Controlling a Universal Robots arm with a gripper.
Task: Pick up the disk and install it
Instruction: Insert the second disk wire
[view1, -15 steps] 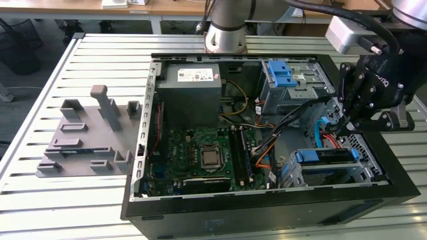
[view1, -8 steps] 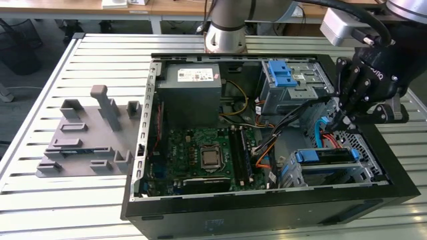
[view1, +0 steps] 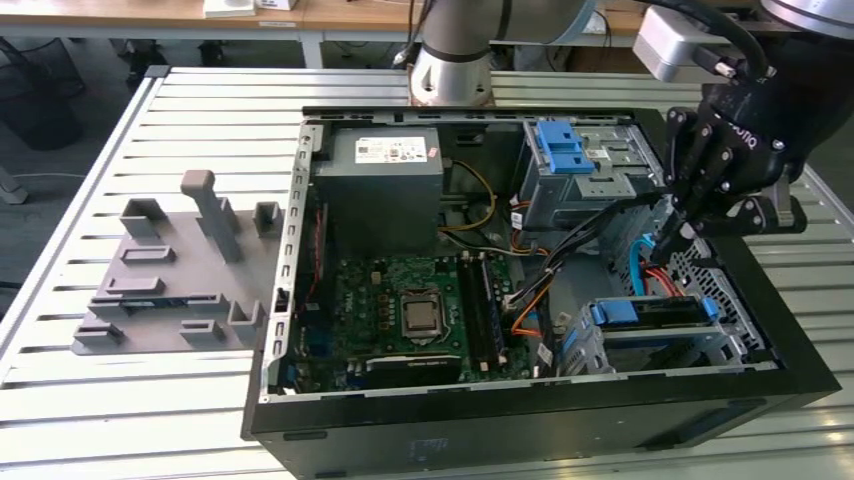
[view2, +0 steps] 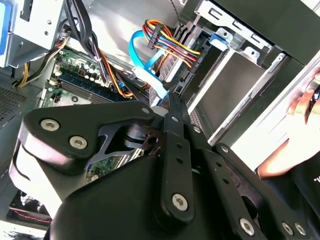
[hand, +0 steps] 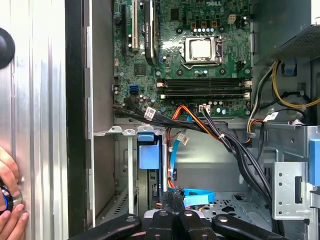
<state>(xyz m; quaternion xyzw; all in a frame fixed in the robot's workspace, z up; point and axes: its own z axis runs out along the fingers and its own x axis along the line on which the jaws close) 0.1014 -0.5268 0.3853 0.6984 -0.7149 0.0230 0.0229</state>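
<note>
A ribbed metal table (view1: 80, 400) carries everything here, with desks along the back. Starting at the exterior view's left, a grey plastic fixture (view1: 174, 270) of blocks and posts sits on the slats. Next comes the open black computer case (view1: 534, 420), its green circuit board (view1: 414, 310) studded with chips. Farther right, the disk (view1: 654, 312) sits in the lower metal bay, flat, edged by its blue plastic frame; in the first wrist view its blue tab (hand: 149, 152) shows between the bay walls. At the exterior view's right, the gripper (view1: 683, 232) hangs over the case, jaws drawn together on nothing, tips among the cables near a blue flat cable (view2: 145, 65). In my judgement, the tips could snag those loose cables and tug a connector, since they crowd the bay. A person's hand (hand: 11, 200) rests on the table edge.
</note>
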